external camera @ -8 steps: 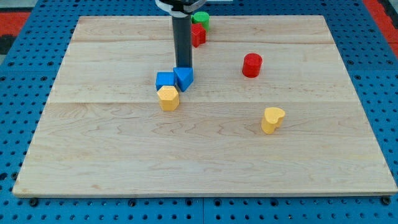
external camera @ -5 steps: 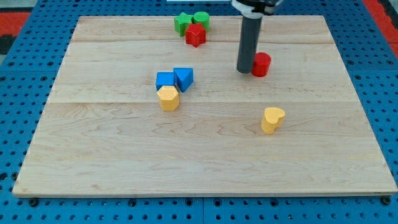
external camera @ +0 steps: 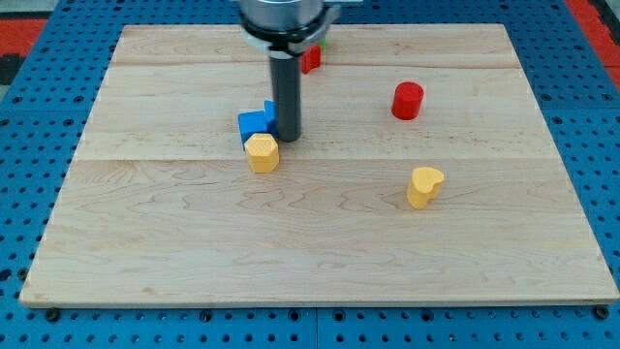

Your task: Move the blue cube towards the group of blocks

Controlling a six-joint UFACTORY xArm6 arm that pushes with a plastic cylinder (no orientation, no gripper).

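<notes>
Tip [external camera: 288, 139] touches one blue triangle [external camera: 253, 125]; two yellow, two red blocks visible.

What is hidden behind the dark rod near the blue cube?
Behind the rod, whose tip stands at the right of the blue cube, only a sliver of a second blue block shows. Higher up, part of a red block shows. The rest is covered.
</notes>
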